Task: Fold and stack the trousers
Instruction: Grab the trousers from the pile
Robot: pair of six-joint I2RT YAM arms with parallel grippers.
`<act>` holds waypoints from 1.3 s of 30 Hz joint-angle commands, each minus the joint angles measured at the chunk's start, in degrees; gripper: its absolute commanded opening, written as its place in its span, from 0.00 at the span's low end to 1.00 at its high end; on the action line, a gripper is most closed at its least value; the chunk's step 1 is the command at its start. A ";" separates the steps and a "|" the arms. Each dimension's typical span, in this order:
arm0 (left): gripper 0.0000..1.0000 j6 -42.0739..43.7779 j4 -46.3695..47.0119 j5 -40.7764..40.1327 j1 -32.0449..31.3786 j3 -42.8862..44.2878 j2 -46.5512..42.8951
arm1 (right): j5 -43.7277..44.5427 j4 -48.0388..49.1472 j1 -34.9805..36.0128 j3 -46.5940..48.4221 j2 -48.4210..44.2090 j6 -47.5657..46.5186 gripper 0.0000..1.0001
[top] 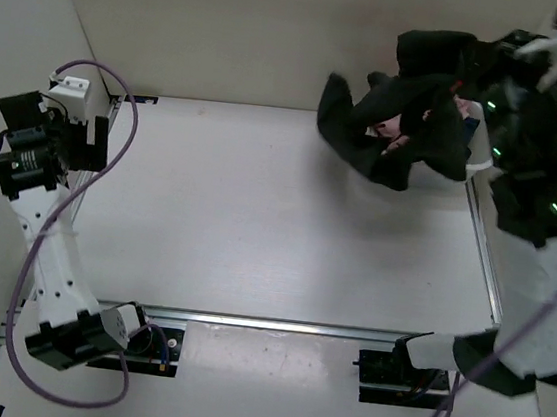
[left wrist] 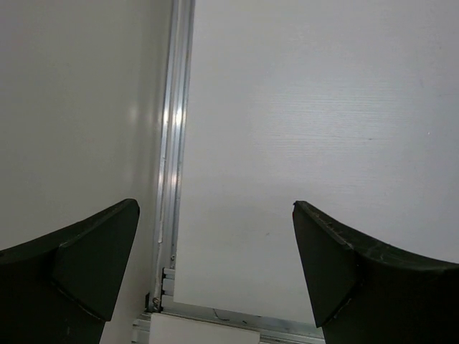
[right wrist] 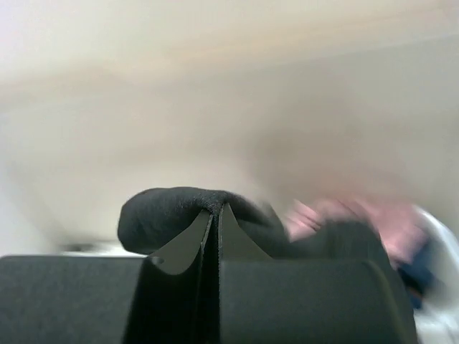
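Top external view has the soft black long-legged trousers (top: 410, 113) hanging in the air from the right gripper above the far right corner of the white table (top: 257, 216), and a scrap of pink garment (top: 393, 131) peeks out among the folds. Over on the right wrist view, the right gripper (right wrist: 216, 209) is clenched tight on a fold of that black fabric, fingers pressed together. Well apart at the left edge, the left gripper (left wrist: 215, 208) hangs with jaws spread wide over bare tabletop and a silver metal rail (left wrist: 172, 179)
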 commanded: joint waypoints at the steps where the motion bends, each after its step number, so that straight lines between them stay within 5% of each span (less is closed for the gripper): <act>1: 1.00 2.03 -2.94 -1.60 0.01 0.98 -7.31 | -6.88 7.74 1.69 1.84 -8.27 5.03 0.00; 7: 1.00 3.27 -6.89 -0.20 0.01 5.38 -9.36 | -22.08 9.41 1.69 -1.05 -10.31 20.36 0.00; 12: 1.00 3.27 -8.83 0.33 0.01 6.80 -6.10 | -26.58 11.78 1.69 -14.05 -5.57 29.43 0.00; 15: 1.00 2.75 -8.83 2.26 0.01 6.80 -3.05 | -16.82 7.26 10.42 -16.54 3.18 24.83 0.00; 17: 1.00 2.05 -8.30 2.26 0.01 7.40 -1.28 | -9.50 1.88 12.41 -6.33 13.82 19.54 0.03; 18: 1.00 1.52 -8.30 2.79 0.01 8.98 1.08 | -8.76 -4.94 12.42 -1.11 18.30 18.21 0.15; 19: 1.00 1.51 -8.91 2.79 0.01 10.21 2.32 | -8.75 -8.49 12.42 4.42 27.66 17.15 0.67; 21: 1.00 0.98 -10.05 3.31 0.01 15.55 6.09 | -9.79 -20.14 11.81 22.29 36.50 14.69 0.99; 24: 1.00 4.40 -13.92 5.77 0.01 21.63 8.83 | -12.54 -26.09 12.50 25.67 39.98 11.53 0.99; 29: 1.00 14.76 -14.98 9.03 0.01 21.40 4.28 | -4.88 -9.68 12.86 -24.65 7.05 9.84 0.99; 34: 1.00 27.24 -14.98 9.65 0.01 9.28 -2.24 | -1.99 -15.18 7.85 -45.94 -11.26 9.15 0.99; 39: 1.00 29.37 -14.98 13.68 0.01 13.81 4.07 | -2.41 -15.74 3.90 -61.06 -16.80 14.14 0.99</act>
